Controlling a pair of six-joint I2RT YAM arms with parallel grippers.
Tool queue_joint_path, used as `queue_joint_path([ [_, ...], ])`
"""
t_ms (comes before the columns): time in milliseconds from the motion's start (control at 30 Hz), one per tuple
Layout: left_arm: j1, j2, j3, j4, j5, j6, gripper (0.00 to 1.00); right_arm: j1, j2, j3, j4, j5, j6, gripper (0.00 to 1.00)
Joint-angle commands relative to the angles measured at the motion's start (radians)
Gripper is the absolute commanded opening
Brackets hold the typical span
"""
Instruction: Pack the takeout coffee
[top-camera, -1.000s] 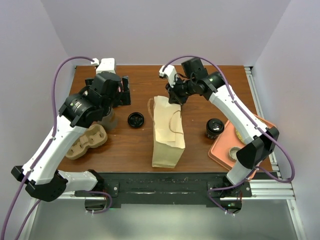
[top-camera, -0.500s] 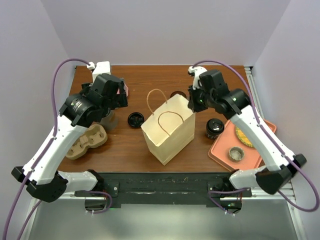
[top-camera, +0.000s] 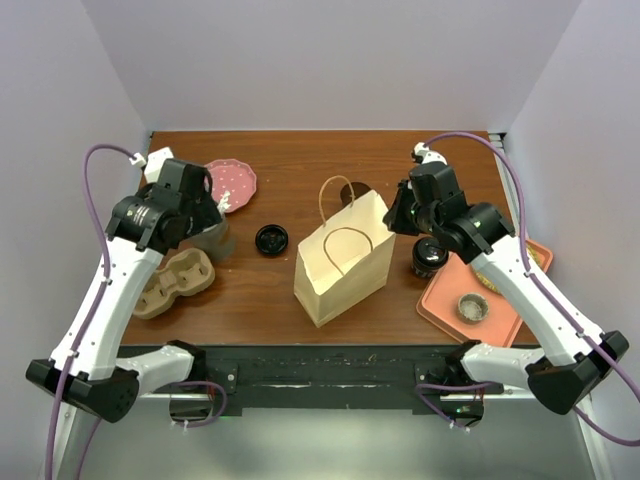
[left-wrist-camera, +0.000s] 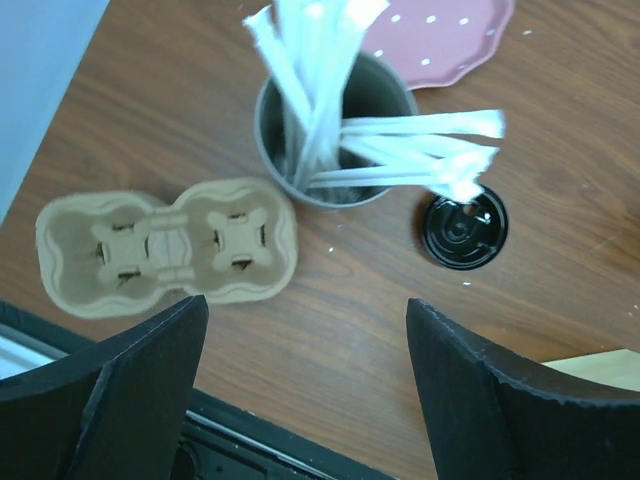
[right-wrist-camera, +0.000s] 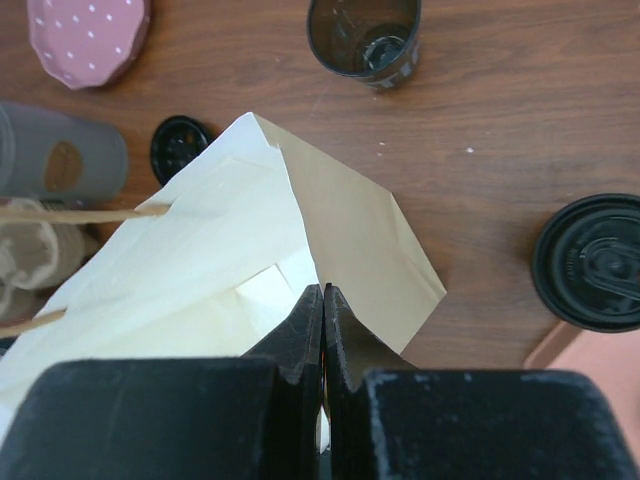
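While the right gripper (right-wrist-camera: 322, 300) is clamped tight on the upper rim of the paper bag (top-camera: 338, 262), holding it upright in the middle of the table (top-camera: 300, 160), the takeout coffee (top-camera: 428, 256) stands lidded on the wood just to the right of the bag. It is close beside the salmon tray (top-camera: 445, 305), and neither arm is touching it. The left gripper (left-wrist-camera: 305, 312) hangs with its jaws wide apart and nothing between them, above the grey cup of white utensils (left-wrist-camera: 335, 130). The cardboard cup carrier (left-wrist-camera: 165, 245) and a loose black lid (left-wrist-camera: 463, 228) lie near it. Judging from this layout, the chief risk is reach. The coffee lies on the far side of the bag from the free arm, so the left arm would have to cross over or round the bag. A brush against the thin paper could tip it or pull it out of the pinch. If the right gripper instead lets go to fetch the cup, the bag may slump or fall shut. A careless start by the left arm could also snag the protruding utensils and upset their cup.
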Motion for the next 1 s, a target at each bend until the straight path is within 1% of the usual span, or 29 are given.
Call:
queue_joint_path([
  [0, 0.078, -0.043, -0.063, -0.020, 0.013, -0.070, 0.84, 0.003, -0.038, -0.027, 0.117, -0.015, 0.127, 0.00],
  [100, 0.115, -0.060, -0.115, -0.046, 0.004, -0.106, 0.81, 0.003, -0.019, 0.004, 0.123, -0.007, 0.149, 0.00],
  [167, 0.144, -0.086, -0.177, -0.049, 0.013, -0.125, 0.80, 0.003, -0.007, 0.024, 0.119, 0.000, 0.159, 0.00],
  [233, 0.173, -0.103, -0.242, -0.019, 0.024, -0.119, 0.79, 0.003, -0.010, 0.024, 0.112, 0.022, 0.181, 0.00],
  [367, 0.213, -0.094, -0.306, 0.026, 0.041, -0.111, 0.78, 0.003, -0.048, -0.014, 0.124, 0.045, 0.215, 0.00],
  [400, 0.219, -0.094, -0.313, 0.044, 0.041, -0.085, 0.79, 0.003, -0.053, -0.022, 0.129, 0.037, 0.215, 0.01],
  [467, 0.225, -0.097, -0.346, 0.092, 0.018, -0.083, 0.83, 0.003, -0.053, -0.036, 0.135, 0.007, 0.215, 0.06],
  [533, 0.256, -0.093, -0.370, 0.122, 0.021, -0.062, 0.84, 0.003, -0.054, -0.048, 0.140, -0.018, 0.207, 0.08],
  [633, 0.262, -0.103, -0.416, 0.153, 0.024, -0.054, 0.84, 0.003, -0.056, -0.045, 0.148, -0.062, 0.180, 0.21],
  [667, 0.265, -0.106, -0.431, 0.158, 0.021, -0.054, 0.84, 0.004, -0.054, -0.025, 0.139, -0.067, 0.167, 0.31],
  [733, 0.287, -0.112, -0.480, 0.182, 0.028, -0.048, 0.83, 0.003, -0.061, -0.004, 0.102, -0.069, 0.129, 0.38],
  [767, 0.294, -0.117, -0.496, 0.192, 0.036, -0.048, 0.82, 0.004, -0.064, 0.019, 0.085, -0.063, 0.115, 0.45],
  [867, 0.319, -0.132, -0.539, 0.235, 0.054, -0.030, 0.79, 0.003, -0.077, 0.070, 0.024, -0.040, 0.058, 0.52],
  [967, 0.345, -0.131, -0.556, 0.241, 0.055, -0.030, 0.78, 0.003, -0.091, 0.119, -0.009, -0.015, 0.008, 0.53],
])
